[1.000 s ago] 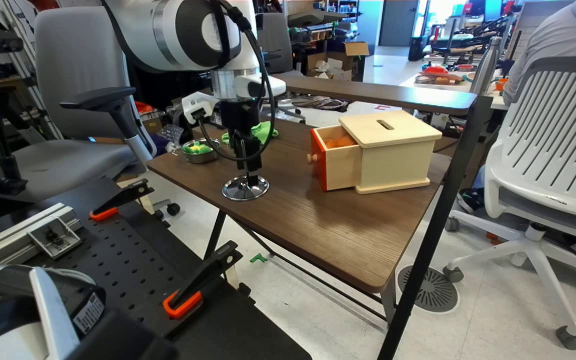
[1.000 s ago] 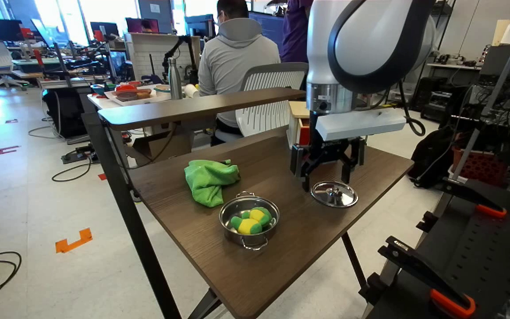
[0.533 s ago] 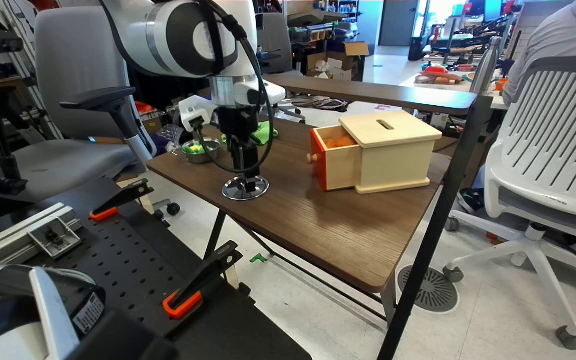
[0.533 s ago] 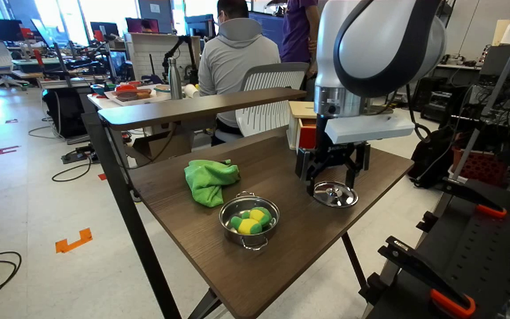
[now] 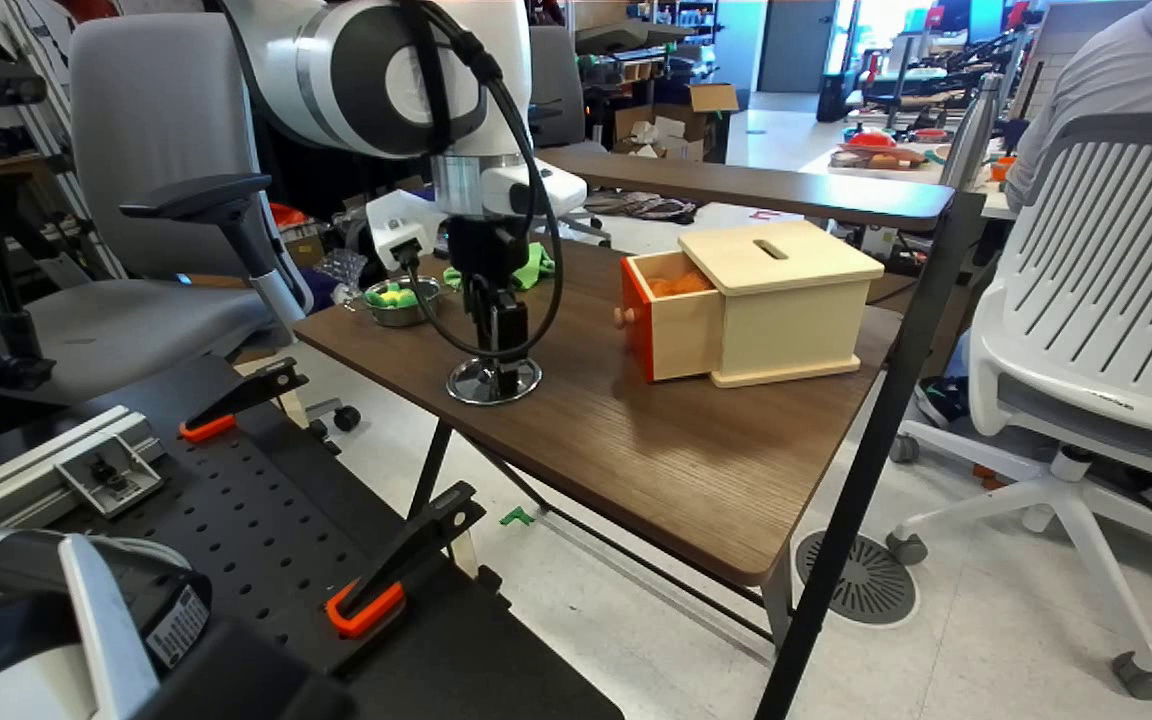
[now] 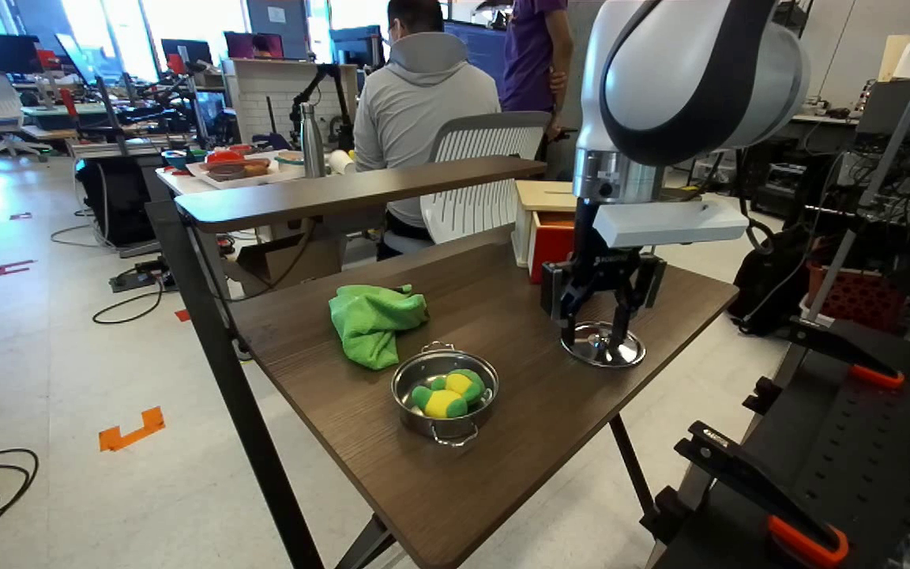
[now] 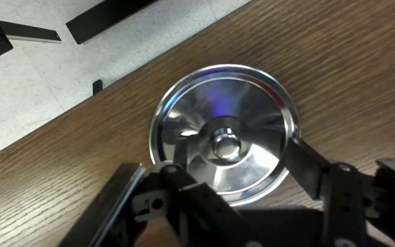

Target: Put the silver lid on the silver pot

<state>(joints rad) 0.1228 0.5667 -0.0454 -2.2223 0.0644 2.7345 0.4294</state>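
Wrist view shows the end effector (image 7: 236,151) unclenched, its fingers (image 7: 303,168) moderately parted either side of the knob (image 7: 226,145) of the silver lid (image 7: 225,108); whether they touch its plate I cannot tell. The lid lies on the desk (image 6: 526,403), well apart from the silver pot (image 6: 423,427).
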